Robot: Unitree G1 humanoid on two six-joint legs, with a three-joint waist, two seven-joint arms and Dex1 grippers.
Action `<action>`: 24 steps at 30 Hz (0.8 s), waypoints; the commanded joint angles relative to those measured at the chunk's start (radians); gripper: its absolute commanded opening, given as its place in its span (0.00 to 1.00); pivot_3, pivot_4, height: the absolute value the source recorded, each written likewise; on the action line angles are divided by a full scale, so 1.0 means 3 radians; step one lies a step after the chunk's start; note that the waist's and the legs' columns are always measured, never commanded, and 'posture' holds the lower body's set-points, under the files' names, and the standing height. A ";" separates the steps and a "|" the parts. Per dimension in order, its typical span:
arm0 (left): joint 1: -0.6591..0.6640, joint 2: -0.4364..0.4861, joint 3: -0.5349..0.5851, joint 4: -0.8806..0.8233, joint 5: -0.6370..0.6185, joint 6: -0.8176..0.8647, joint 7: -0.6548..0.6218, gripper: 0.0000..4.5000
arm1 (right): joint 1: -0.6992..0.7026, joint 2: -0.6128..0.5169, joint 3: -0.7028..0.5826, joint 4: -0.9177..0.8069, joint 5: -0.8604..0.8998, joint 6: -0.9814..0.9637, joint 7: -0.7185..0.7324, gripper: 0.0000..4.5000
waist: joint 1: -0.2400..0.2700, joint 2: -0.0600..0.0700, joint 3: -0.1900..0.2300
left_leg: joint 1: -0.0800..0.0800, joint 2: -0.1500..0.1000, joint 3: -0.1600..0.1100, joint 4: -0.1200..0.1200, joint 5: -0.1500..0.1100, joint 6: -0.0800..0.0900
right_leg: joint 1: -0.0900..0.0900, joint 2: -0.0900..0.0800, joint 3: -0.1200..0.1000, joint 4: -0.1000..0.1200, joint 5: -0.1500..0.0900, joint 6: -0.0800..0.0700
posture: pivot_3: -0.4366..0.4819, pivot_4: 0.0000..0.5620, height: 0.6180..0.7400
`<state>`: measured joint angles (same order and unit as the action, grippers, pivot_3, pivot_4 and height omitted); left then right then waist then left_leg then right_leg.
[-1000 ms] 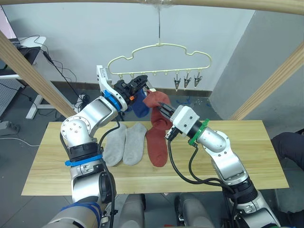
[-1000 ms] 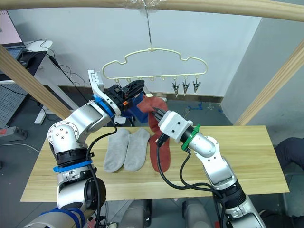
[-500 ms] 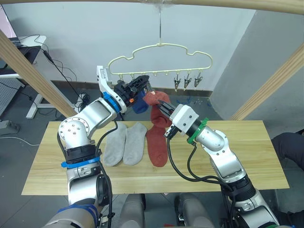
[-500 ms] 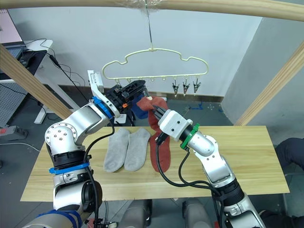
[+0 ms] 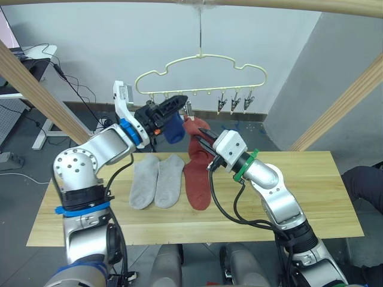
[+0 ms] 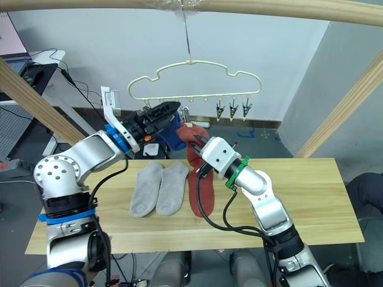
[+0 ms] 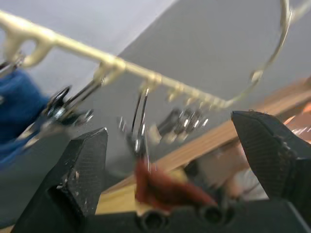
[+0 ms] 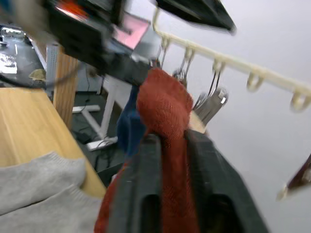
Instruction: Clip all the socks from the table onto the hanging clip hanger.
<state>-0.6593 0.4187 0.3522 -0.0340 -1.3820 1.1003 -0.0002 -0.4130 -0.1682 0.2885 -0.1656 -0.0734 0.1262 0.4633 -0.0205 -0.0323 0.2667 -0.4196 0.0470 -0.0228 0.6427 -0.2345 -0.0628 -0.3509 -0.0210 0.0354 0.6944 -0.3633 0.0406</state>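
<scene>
Your soft rust-red ankle sock point(image 5: 194, 127) hangs by its top from a clip, the right fingers point(image 8: 167, 145) parting around it just under the clip row of the thin pale-yellow wire hanger point(image 5: 202, 75). A blue sock point(image 5: 174, 130) already hangs from a clip beside it. Your left fingers point(image 7: 180, 165) stand wide open and empty at the clips point(image 7: 138, 131). On the light wooden plank counter point(image 5: 323, 191) lie two light grey socks point(image 5: 157, 180) and a second rust-red sock point(image 5: 197, 182).
</scene>
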 commanded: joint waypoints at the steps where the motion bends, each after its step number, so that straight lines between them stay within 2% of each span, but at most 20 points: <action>1: 0.0098 0.0359 -0.0154 -0.0326 0.0160 0.0143 -0.0356 1.00 | -0.0030 -0.0020 -0.0145 -0.0017 0.0195 0.0103 0.0078 0.46 | 0.0009 0.0002 0.0003 | 0.0000 0.0000 0.0000 0.0000 0.0000 0.0000 | 0.0000 0.0000 0.0000 0.0000 0.0000 0.0000 | 0.55 0.47 1.00; 5: 0.0270 0.0651 -0.0324 -0.0482 0.0382 0.0159 -0.0728 1.00 | 0.0078 -0.0106 -0.0280 -0.0054 0.0338 0.0299 0.0139 0.76 | 0.0032 0.0004 0.0006 | 0.0000 -0.0002 0.0001 -0.0003 0.0000 0.0000 | -0.0002 0.0001 0.0002 0.0001 0.0000 0.0000 | 0.56 0.47 1.00; 7: 0.0358 0.0737 -0.0393 -0.0559 0.0507 0.0130 -0.0880 1.00 | 0.0186 -0.0168 -0.0377 -0.0140 0.0407 0.0451 0.0146 0.94 | 0.0053 0.0005 0.0006 | 0.0000 -0.0001 0.0001 -0.0005 0.0000 0.0000 | -0.0003 0.0001 0.0002 0.0000 0.0000 0.0000 | 0.56 0.47 1.00; 8: 0.0405 0.0778 -0.0422 -0.0600 0.0577 0.0100 -0.0960 1.00 | 0.0234 -0.0188 -0.0425 -0.0187 0.0436 0.0546 0.0125 0.99 | 0.0060 0.0006 0.0007 | 0.0000 -0.0001 0.0001 -0.0007 0.0000 0.0000 | -0.0004 0.0001 0.0002 -0.0002 0.0000 0.0000 | 0.56 0.47 1.00; 11: 0.0612 0.0938 -0.0551 -0.0762 0.0876 -0.0033 -0.1230 1.00 | 0.0351 -0.0227 -0.0570 -0.0355 0.0561 0.0851 0.0065 0.99 | 0.0068 0.0012 0.0014 | -0.0003 -0.0001 0.0002 -0.0011 0.0000 0.0000 | -0.0005 0.0001 0.0002 -0.0008 0.0000 0.0000 | 0.56 0.48 1.00; 15: 0.1008 0.1004 -0.0628 -0.1071 0.1637 -0.0691 -0.1271 1.00 | 0.0417 -0.0254 -0.0643 -0.0571 0.0450 0.1038 -0.0145 0.99 | 0.0059 0.0021 0.0019 | -0.0004 -0.0001 0.0006 -0.0019 0.0000 0.0000 | -0.0009 0.0001 0.0009 -0.0013 0.0000 0.0000 | 0.56 0.49 1.00; 17: 0.1130 0.1056 -0.0659 -0.1172 0.1691 -0.0755 -0.1471 1.00 | 0.0426 -0.0154 -0.0696 -0.0660 0.0477 0.1059 -0.0293 0.99 | 0.0063 0.0020 0.0020 | -0.0003 0.0001 0.0006 -0.0026 0.0001 -0.0003 | -0.0010 0.0000 0.0008 -0.0017 0.0000 0.0000 | 0.56 0.49 1.00; 20: 0.1323 0.1069 -0.0627 -0.1209 0.1716 -0.1071 -0.2056 1.00 | 0.0288 -0.0041 -0.0673 -0.0805 0.0615 0.1301 -0.0315 0.99 | 0.0067 0.0022 0.0021 | -0.0005 0.0001 0.0004 -0.0044 0.0005 -0.0010 | -0.0016 0.0001 0.0006 -0.0023 0.0000 0.0000 | 0.56 0.50 1.00; 24: 0.1536 0.1038 -0.0710 -0.1203 0.2145 -0.1724 -0.2461 1.00 | 0.0015 0.0144 -0.0723 -0.0662 0.0578 0.1405 -0.0574 0.99 | 0.0056 0.0024 0.0022 | -0.0005 0.0001 0.0008 -0.0047 0.0005 -0.0009 | -0.0018 0.0001 0.0009 -0.0026 0.0000 -0.0001 | 0.56 0.50 1.00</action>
<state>-0.2158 0.7311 0.1418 -0.3638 -0.8043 0.6992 -0.6731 -0.3761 -0.1415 0.0872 -0.3512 0.0993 0.5469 0.3284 -0.0038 -0.0251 0.2732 -0.4210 0.0474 -0.0203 0.6287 -0.2330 -0.0656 -0.3565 -0.0207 0.0384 0.6865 -0.3634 0.0404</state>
